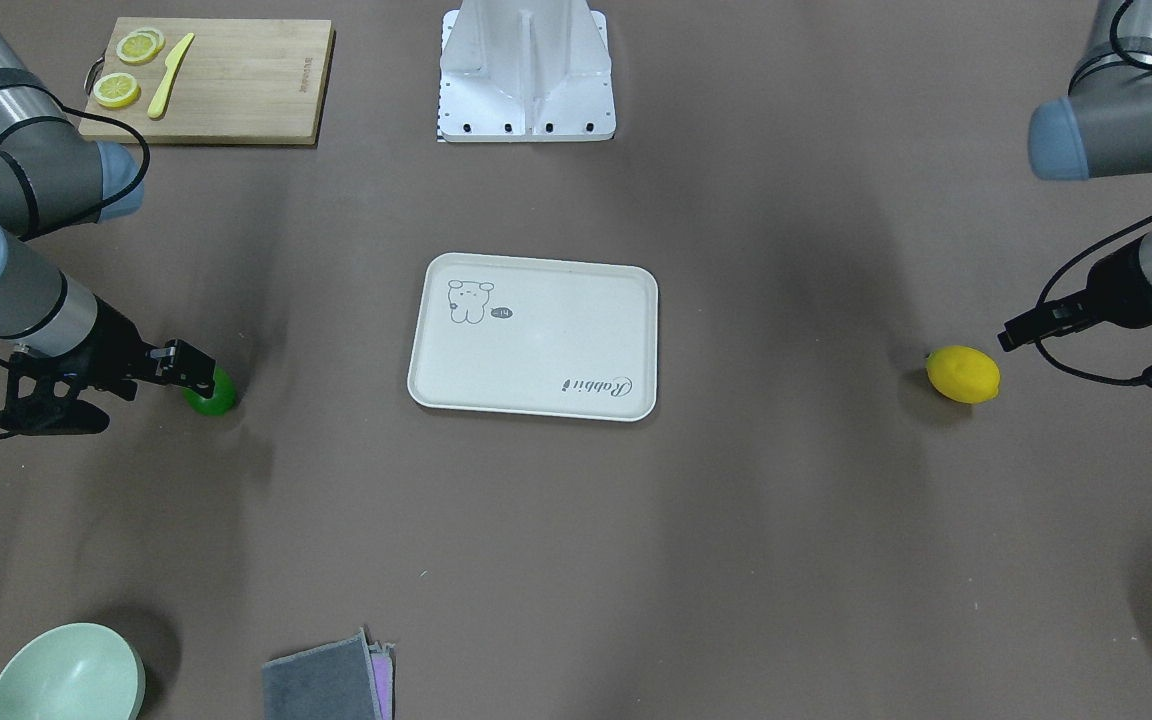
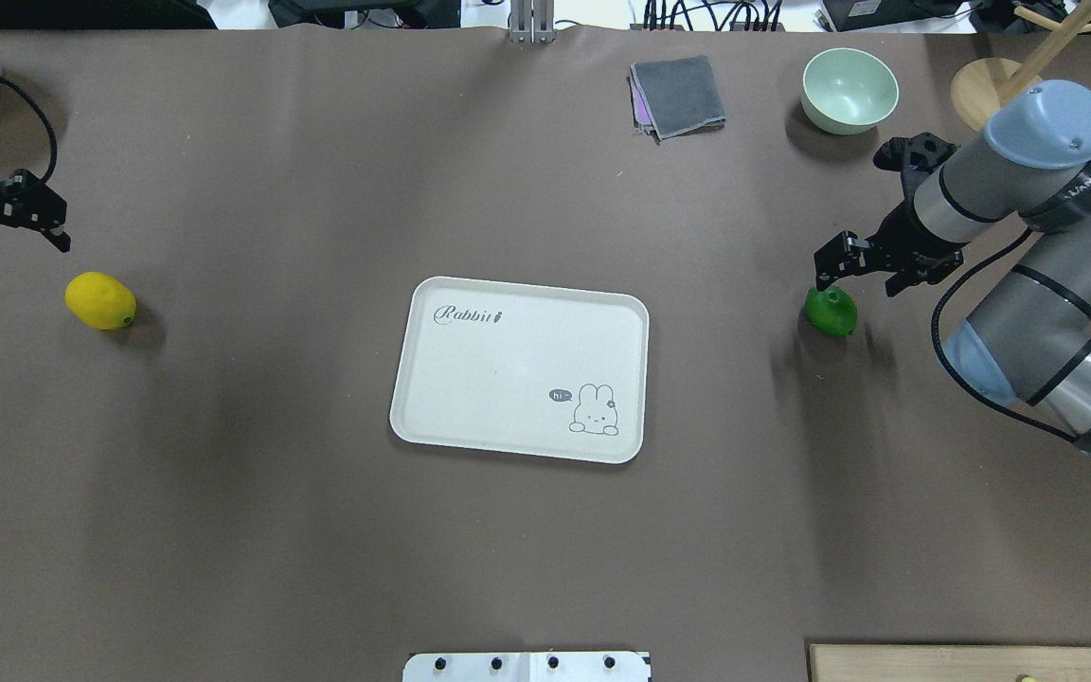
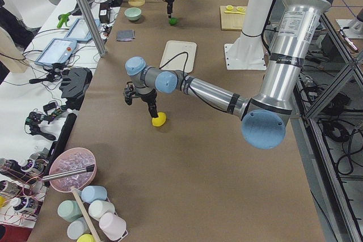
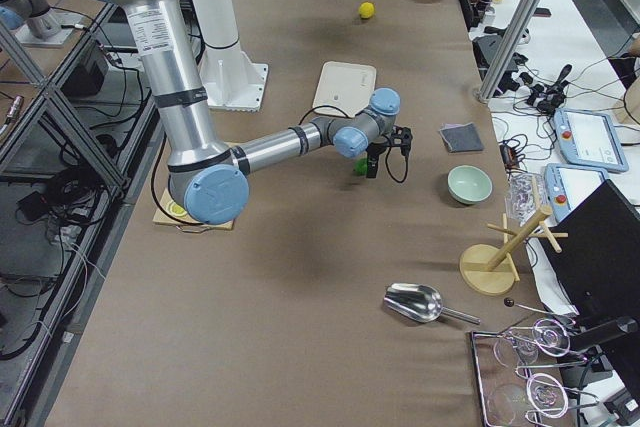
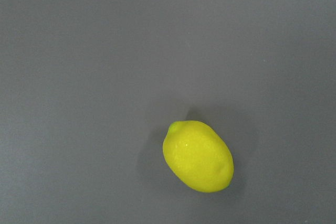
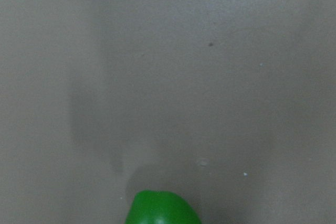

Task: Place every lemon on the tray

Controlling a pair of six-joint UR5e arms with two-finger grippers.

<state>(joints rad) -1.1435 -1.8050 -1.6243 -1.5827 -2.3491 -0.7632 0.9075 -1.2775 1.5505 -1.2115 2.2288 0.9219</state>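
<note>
The cream-white tray (image 2: 432, 417) with its rabbit drawing lies bare at the table's middle. The yellow lemon (image 2: 100, 300) lies on the table far to the tray's left; it also shows in the left wrist view (image 5: 198, 156). My left gripper (image 2: 20, 242) hovers open just behind it, holding nothing. The green lemon (image 2: 831, 311) lies to the tray's right and peeks in at the bottom edge of the right wrist view (image 6: 163, 209). My right gripper (image 2: 856, 282) hovers open just above and behind it, not gripping it.
A wooden cutting board (image 1: 236, 80) with citrus slices and a yellow knife lies near the robot base (image 1: 526, 75). A pale green bowl (image 2: 849, 90), folded grey cloths (image 2: 678, 95) and a wooden rack (image 2: 986, 90) stand at the far edge.
</note>
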